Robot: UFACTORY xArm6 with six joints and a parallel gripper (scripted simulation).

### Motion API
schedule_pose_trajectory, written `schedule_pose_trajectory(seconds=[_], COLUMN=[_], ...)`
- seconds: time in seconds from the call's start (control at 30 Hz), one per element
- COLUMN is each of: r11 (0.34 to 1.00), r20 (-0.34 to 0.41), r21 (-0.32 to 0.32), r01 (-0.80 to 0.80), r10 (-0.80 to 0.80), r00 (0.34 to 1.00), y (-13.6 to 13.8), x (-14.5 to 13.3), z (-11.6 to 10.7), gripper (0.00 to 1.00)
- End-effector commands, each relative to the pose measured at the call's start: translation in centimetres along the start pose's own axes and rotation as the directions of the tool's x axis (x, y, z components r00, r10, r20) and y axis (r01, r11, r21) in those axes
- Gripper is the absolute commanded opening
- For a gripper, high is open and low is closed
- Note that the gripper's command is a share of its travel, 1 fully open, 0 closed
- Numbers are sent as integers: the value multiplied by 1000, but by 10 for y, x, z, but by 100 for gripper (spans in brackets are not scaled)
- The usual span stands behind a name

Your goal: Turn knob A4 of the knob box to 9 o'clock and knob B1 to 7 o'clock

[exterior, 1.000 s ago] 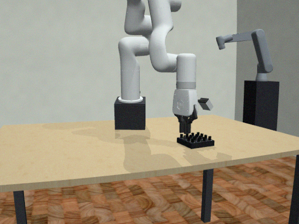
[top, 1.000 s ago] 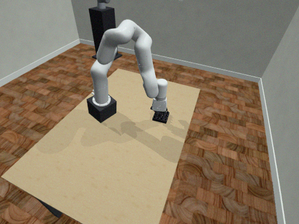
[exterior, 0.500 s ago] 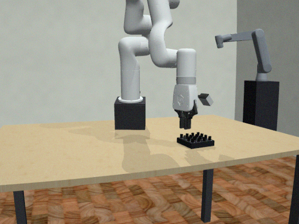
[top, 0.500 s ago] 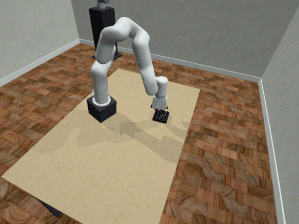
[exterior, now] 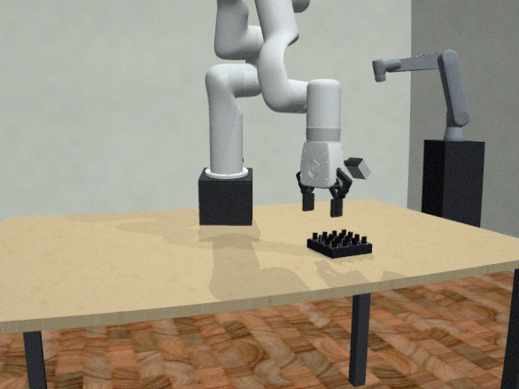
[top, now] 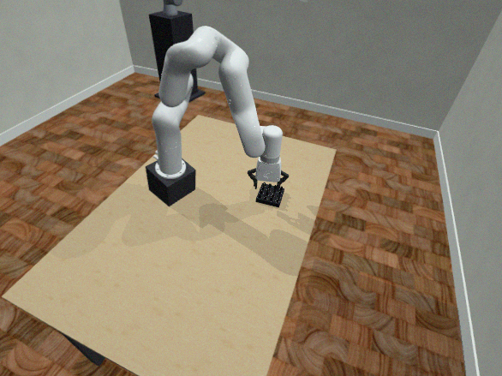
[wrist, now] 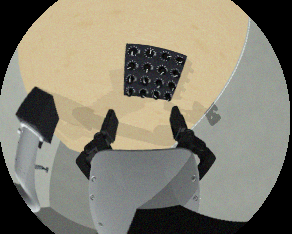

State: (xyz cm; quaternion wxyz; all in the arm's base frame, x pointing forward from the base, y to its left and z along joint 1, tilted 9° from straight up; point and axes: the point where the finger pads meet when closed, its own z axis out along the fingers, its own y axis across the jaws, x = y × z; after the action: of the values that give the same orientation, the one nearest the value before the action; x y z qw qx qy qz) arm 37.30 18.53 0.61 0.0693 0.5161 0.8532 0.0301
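Wrist view: gripper [top: 267, 185] [exterior: 322, 206] [wrist: 143, 113] w/ its 2 fingers spread wide, nothing between; knob box [top: 270, 194] [exterior: 352, 251] [wrist: 154, 73] on table [top: 193, 282] [exterior: 146, 265] [wrist: 75, 30], below fingertips & offset toward upper frame, so next approach prob. needs descent plus lateral shift.

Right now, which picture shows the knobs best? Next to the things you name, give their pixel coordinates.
The wrist view, because it looks down on the knobs [top: 270, 193] [exterior: 340, 238] [wrist: 147, 68] and shows all four rows with some white lines. The top view shows them tiny and dark. The exterior view shows them from the side, standing up like little pegs.
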Motion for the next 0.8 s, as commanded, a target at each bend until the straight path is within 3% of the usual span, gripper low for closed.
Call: schedule_pose_trajectory(seconds=[0.0, 0.43, 0.77], r11=[1000, 1000, 1000], r20=[0, 0, -1], r21=[-2, -2, -3], r01=[0, 0, 0], r10=[0, 0, 0], r00=[1000, 1000, 1000], y=[1, 1, 1], x=[0, 0, 0], z=[-8, -90, -104], gripper=[100, 100, 100])
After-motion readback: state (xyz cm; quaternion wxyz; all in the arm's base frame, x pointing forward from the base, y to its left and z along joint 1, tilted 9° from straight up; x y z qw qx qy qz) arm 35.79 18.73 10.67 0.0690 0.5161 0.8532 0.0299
